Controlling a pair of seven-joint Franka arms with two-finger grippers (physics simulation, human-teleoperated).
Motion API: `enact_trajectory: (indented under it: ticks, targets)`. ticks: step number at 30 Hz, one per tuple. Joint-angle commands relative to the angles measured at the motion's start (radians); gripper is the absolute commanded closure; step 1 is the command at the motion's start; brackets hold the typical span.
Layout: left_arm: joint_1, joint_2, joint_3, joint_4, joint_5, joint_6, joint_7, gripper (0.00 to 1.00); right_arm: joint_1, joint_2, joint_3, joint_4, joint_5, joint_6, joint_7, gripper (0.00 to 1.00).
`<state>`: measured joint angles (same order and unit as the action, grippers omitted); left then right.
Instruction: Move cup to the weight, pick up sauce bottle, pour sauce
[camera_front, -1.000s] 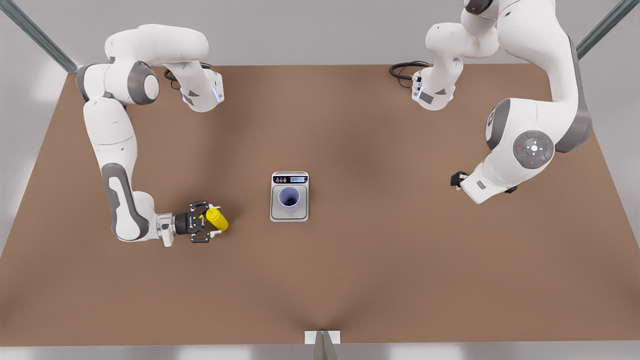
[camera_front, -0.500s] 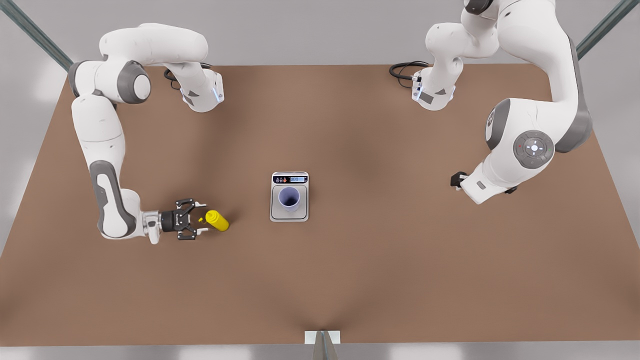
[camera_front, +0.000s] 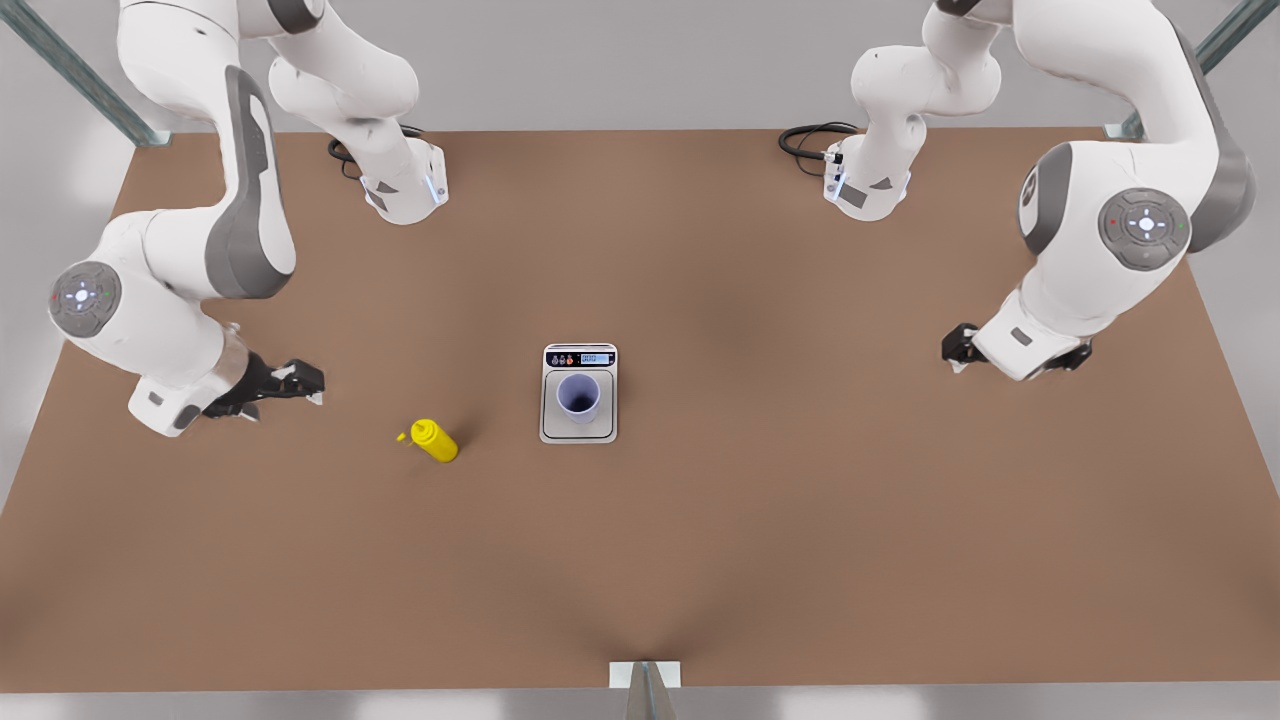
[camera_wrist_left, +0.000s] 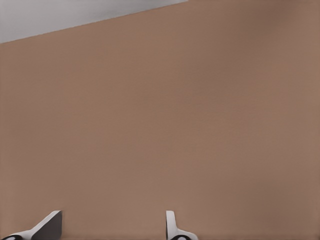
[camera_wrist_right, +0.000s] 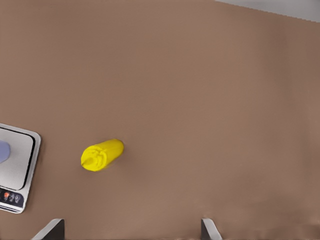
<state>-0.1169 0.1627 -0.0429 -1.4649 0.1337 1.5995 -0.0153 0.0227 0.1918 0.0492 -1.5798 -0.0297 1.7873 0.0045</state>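
Shows right claw (camera_front: 312, 386) drawn back, open, from sauce bottle (camera_front: 433, 440); left claw (camera_front: 952, 350) open, waiting; cup (camera_front: 578, 395) on weight (camera_front: 578, 432), pickup and pour done.

The counter (camera_front: 800, 520) is seen as matt brown, smooth. A brushed metal platform is shown on the weight (camera_front: 604, 425). The sauce bottle (camera_front: 436, 441) appears as smooth yellow plastic, the cup (camera_front: 579, 396) as matt lavender plastic.
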Motion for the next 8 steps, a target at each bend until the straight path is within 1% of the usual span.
enact_trajectory:
  ticks: [1,3,8]
  targets:
    - [-0.001,0.000,0.000,0.000,0.001,-0.004,0.000,0.00,0.002,0.000,0.003,0.010,-0.022,0.000,0.012,0.00]
    - [-0.001,0.001,0.000,0.000,0.001,-0.006,0.000,0.00,0.006,-0.002,0.011,0.030,-0.044,-0.011,0.011,0.00]
    - [-0.001,0.003,-0.002,0.000,0.001,-0.006,0.003,0.00,0.006,-0.002,0.011,0.020,-0.041,-0.011,0.006,0.00]
